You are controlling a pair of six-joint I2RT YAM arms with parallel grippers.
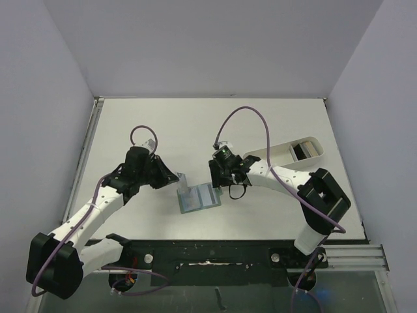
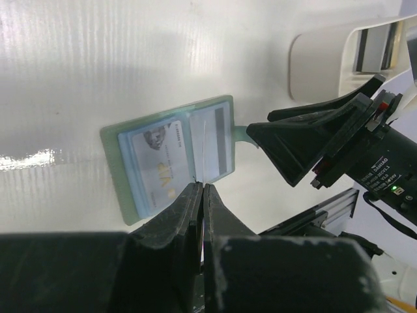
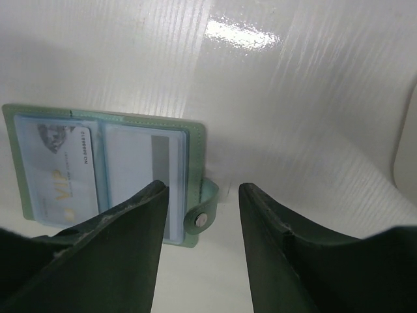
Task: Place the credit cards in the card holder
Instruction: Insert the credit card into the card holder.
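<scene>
The card holder (image 1: 199, 197) lies open on the table, green outside and pale blue inside. A pale VIP credit card (image 3: 62, 176) sits in one sleeve and a second card (image 3: 159, 171) with a grey stripe in the other. My left gripper (image 2: 202, 187) is shut on a thin credit card (image 2: 204, 147), held on edge over the holder's left edge. In the top view that card (image 1: 183, 182) stands upright at the holder's left edge. My right gripper (image 3: 201, 189) is open, low over the holder's right edge, with the snap tab (image 3: 203, 220) between its fingers.
A long white oval tray (image 1: 260, 155) lies at the back right with more cards (image 1: 306, 149) at its far end. The right gripper's black fingers (image 2: 306, 140) stand close to the holder's right side in the left wrist view. The table's front rail (image 1: 215, 251) runs below.
</scene>
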